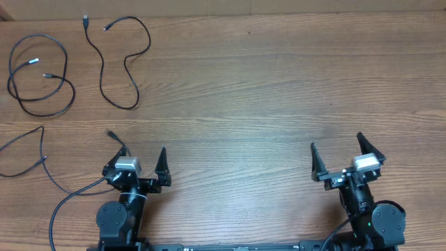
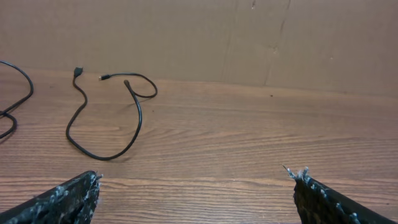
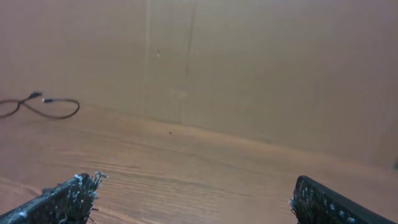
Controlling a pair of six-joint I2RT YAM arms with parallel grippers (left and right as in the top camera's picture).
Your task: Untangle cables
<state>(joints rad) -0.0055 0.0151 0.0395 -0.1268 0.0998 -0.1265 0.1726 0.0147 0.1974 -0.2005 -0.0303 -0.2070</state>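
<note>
Overhead, three thin black cables lie at the far left of the wooden counter [image 1: 244,90]. They all look apart from one another. One cable [image 1: 72,94] is curled in a round loop near the far left corner. Just to its right, a second cable [image 1: 103,70] makes a wavy line, with one small plug pointing to the far edge and the other to the left. The left wrist view shows this wavy cable [image 2: 138,118] lying flat, well ahead of the fingers. A third cable [image 1: 42,143] sits nearer, bent at the left edge.

Both arms are at the near edge, well away from the two far cables. The left end effector [image 1: 138,155] has its fingers spread wide and holds nothing. The right end effector [image 1: 340,153] is far off on the right, also spread wide with nothing in it.
</note>
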